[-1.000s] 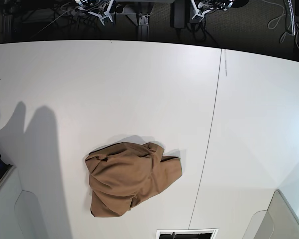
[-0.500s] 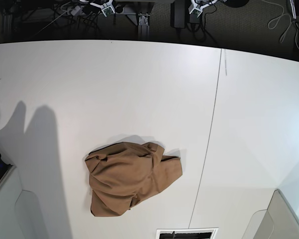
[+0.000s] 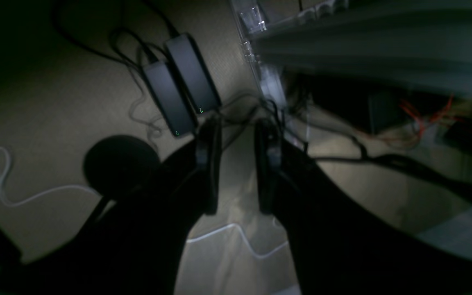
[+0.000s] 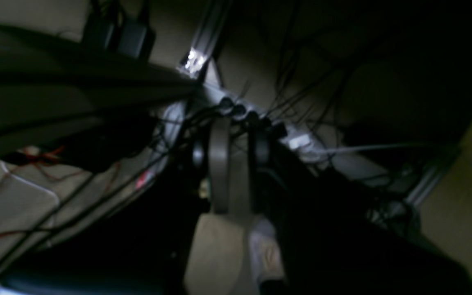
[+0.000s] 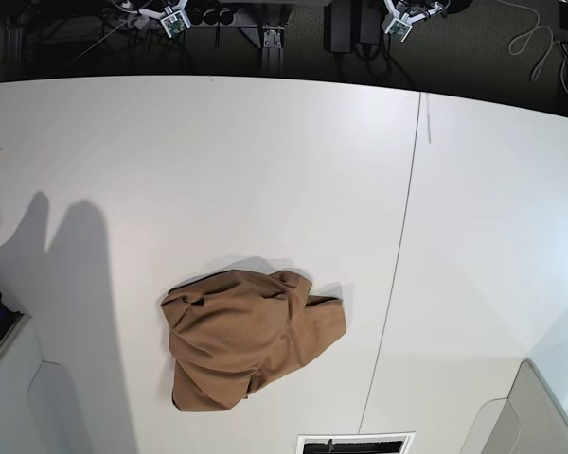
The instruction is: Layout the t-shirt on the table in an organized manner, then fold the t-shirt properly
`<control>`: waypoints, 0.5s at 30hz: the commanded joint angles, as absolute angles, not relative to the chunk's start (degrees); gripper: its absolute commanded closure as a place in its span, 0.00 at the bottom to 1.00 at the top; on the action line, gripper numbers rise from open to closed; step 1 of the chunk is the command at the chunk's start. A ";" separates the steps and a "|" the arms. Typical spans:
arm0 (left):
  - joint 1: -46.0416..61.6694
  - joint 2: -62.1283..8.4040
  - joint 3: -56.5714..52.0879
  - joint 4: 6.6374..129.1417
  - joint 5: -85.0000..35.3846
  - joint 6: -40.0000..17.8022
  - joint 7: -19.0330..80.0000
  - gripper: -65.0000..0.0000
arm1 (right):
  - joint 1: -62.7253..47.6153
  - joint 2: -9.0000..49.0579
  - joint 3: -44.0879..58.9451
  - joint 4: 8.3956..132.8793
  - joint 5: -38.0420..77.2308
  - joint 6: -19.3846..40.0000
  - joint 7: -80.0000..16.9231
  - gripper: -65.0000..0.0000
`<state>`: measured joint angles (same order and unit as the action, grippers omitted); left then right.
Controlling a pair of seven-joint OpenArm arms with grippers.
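Only the base view shows the tan t-shirt (image 5: 249,337), crumpled on the white table (image 5: 265,170), well apart from both pincers. Wrist views show the left gripper (image 3: 236,135) parted and empty, the right gripper (image 4: 238,151) narrowly parted, above floor cables (image 3: 236,237).

Tan t-shirt (image 5: 251,339), crumpled into a rumpled heap, lying on the white table (image 5: 265,170) toward its near edge, somewhat left of the middle. Folds and creases across the cloth; no sleeve or collar clearly spread out. Thin dark seam (image 5: 398,265) running from the far edge to the near edge, just right of the shirt and apart from it. Broad grey shadows (image 5: 66,284) across the left side. Beyond the far edge, dark floor with cables (image 5: 540,38) and white arm parts (image 5: 166,14).
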<state>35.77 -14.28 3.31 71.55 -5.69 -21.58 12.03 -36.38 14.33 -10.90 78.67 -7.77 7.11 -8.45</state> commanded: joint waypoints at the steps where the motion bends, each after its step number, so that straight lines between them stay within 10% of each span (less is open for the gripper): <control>1: 37.54 -14.63 1.39 74.70 -6.81 -21.69 11.22 0.77 | -38.17 15.49 -10.85 81.60 -7.49 7.27 -7.81 0.88; 15: 49.78 -18.13 -15.00 106.72 -15.73 -23.66 17.28 0.77 | -43.35 21.10 -10.85 103.85 -7.51 7.25 -10.59 0.88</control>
<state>49.10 -17.65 -14.66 105.82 -15.40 -23.46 18.17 -42.85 20.64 -10.90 103.02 -7.53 7.33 -11.60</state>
